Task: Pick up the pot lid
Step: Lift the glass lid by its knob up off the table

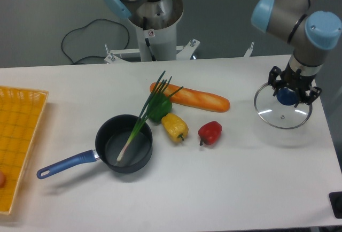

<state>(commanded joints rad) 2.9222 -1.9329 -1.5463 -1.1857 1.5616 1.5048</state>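
My gripper (293, 90) is clamped on the pot lid (282, 117) by its blue knob (287, 98). Lid's off the table (240, 189), well apart from the black pan (124, 167).
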